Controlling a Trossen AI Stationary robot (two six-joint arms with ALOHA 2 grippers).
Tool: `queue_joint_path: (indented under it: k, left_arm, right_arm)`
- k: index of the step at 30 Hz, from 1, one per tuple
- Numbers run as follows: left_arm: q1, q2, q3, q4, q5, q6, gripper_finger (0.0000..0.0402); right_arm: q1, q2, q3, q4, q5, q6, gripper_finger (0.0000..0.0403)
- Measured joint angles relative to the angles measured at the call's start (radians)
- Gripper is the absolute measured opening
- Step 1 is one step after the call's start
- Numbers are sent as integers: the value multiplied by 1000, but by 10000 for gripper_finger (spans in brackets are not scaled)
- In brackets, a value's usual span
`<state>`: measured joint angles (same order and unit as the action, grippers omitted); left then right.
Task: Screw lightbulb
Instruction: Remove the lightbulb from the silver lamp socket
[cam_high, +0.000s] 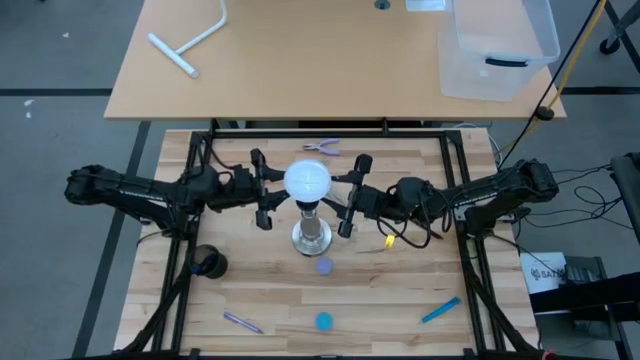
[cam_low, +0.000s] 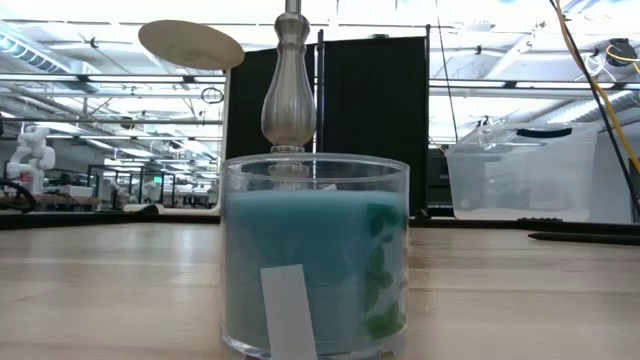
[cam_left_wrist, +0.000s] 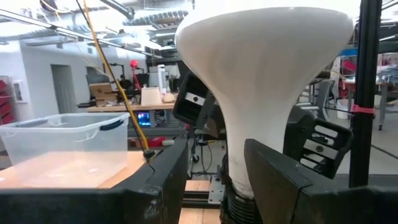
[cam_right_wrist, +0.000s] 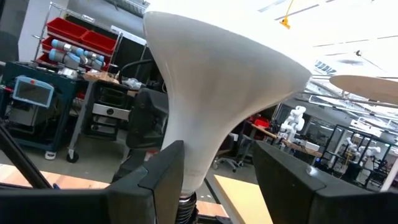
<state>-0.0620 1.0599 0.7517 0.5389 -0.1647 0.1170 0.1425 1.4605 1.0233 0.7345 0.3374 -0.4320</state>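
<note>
The white lightbulb (cam_high: 307, 181) stands upright on the silvery socket stand (cam_high: 311, 236) at the table's middle, its screw base (cam_left_wrist: 239, 202) in the stand's dark top. My left gripper (cam_high: 276, 190) reaches in level from the table's left and my right gripper (cam_high: 338, 194) from the right. Both are open, with their fingers on either side of the bulb's tapering neck (cam_left_wrist: 255, 155) (cam_right_wrist: 193, 168). In the low view only the stand's post (cam_low: 290, 95) shows, and neither gripper. My left gripper has one finger (cam_left_wrist: 280, 180) in front of the bulb's neck, and a gap shows between the other finger (cam_left_wrist: 168, 180) and the neck; whether it touches I cannot tell. My right gripper has one finger (cam_right_wrist: 165, 177) against the neck's outline and the other finger (cam_right_wrist: 286, 180) apart from it; touch cannot be told.
A glass jar of blue wax (cam_low: 315, 255) stands near the front edge (cam_high: 324, 321). Pliers (cam_high: 322, 148), a black round thing (cam_high: 210, 263), a blue marker (cam_high: 440, 310) and a purple pen (cam_high: 242, 322) lie around. A clear bin (cam_high: 495, 45) sits on the far table.
</note>
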Motion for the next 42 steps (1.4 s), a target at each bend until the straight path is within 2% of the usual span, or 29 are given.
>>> queue_joint_path:
  k: [10, 27, 42]
  left_arm:
    - [0, 34, 1, 15, 0, -14, 162]
    - [-74, 35, 1, 11, -1, -5, 162]
    - [-147, 48, 0, -12, -61, 29, 163]
  right_arm:
    - [-7, -1, 0, -1, -4, 1, 185]
    - [-11, -3, 0, -19, 28, 0, 185]
    - [-19, 0, 0, -36, 31, -2, 185]
